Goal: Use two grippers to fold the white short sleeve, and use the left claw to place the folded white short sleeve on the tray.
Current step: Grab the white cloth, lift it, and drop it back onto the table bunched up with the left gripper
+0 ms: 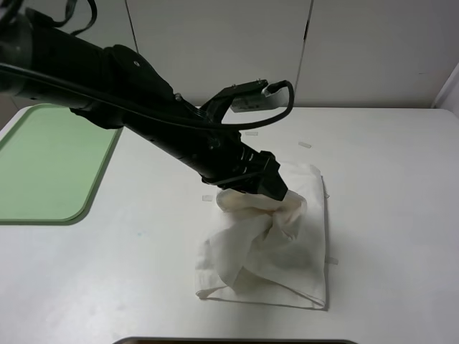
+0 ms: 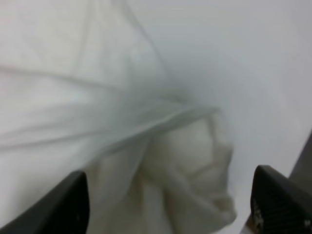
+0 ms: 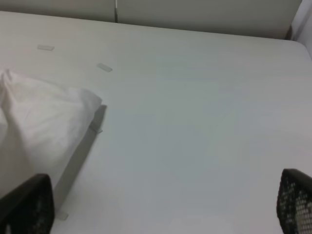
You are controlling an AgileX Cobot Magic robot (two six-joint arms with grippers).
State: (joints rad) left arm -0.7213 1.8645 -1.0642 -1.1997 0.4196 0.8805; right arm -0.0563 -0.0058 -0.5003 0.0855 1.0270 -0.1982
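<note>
We see the left pincer (image 1: 275, 189) partly open above the bunched white short sleeve (image 1: 280, 251), the tray (image 1: 50, 161) lying well apart toward the frame's left edge.

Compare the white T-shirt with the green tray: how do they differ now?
The white short sleeve is off-white, soft and crumpled; the tray is light green and flat. The white short sleeve lies near the middle of the table, partly bunched up at the left claw; the tray sits at the left edge, away from it. Both rest on the table.
</note>
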